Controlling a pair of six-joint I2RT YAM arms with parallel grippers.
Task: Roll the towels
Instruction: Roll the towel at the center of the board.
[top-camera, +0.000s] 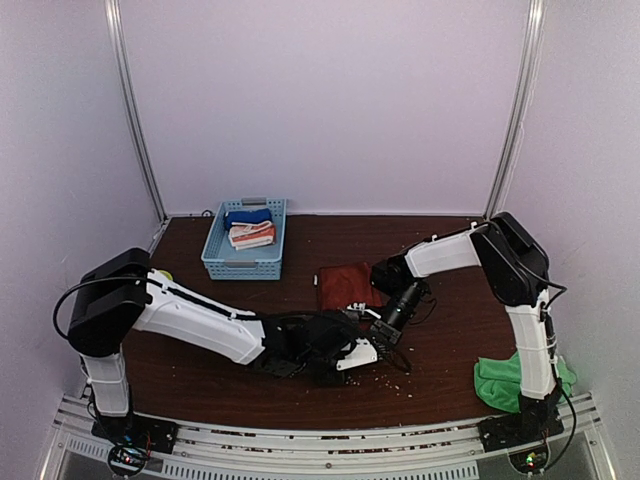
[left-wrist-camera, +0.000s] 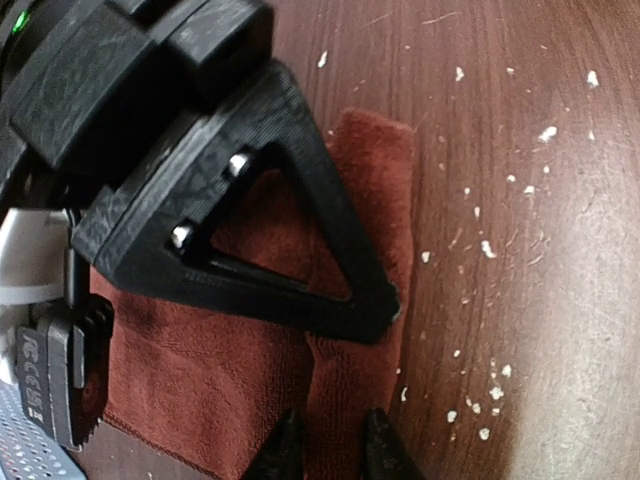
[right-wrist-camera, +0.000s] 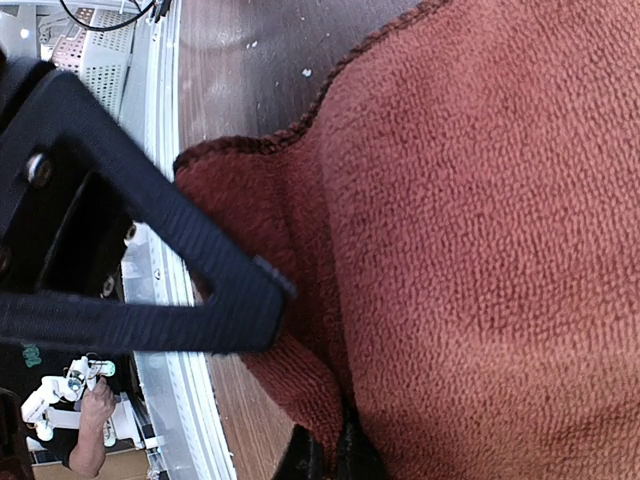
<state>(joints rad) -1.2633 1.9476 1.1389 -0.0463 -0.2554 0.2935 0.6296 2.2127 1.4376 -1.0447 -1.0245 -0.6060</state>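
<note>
The rust towel (top-camera: 343, 283) lies at the table's middle, its near edge lifted into a fold. In the left wrist view my left gripper (left-wrist-camera: 333, 452) straddles a raised ridge of the rust towel (left-wrist-camera: 210, 370), which fills the gap between the fingers. In the right wrist view my right gripper (right-wrist-camera: 330, 458) is pinched on the folded edge of the rust towel (right-wrist-camera: 480, 250). From above, the left gripper (top-camera: 368, 350) and the right gripper (top-camera: 385, 332) meet at the towel's near right corner. The green towel (top-camera: 500, 380) lies bunched at the near right, by the right arm's base.
A blue basket (top-camera: 215, 262) at the back left holds a blue cloth (top-camera: 246, 216) and a white-and-orange striped cloth (top-camera: 251, 236). White crumbs (left-wrist-camera: 480, 400) are scattered on the brown table (top-camera: 450, 330) near the grippers. The two grippers are very close together.
</note>
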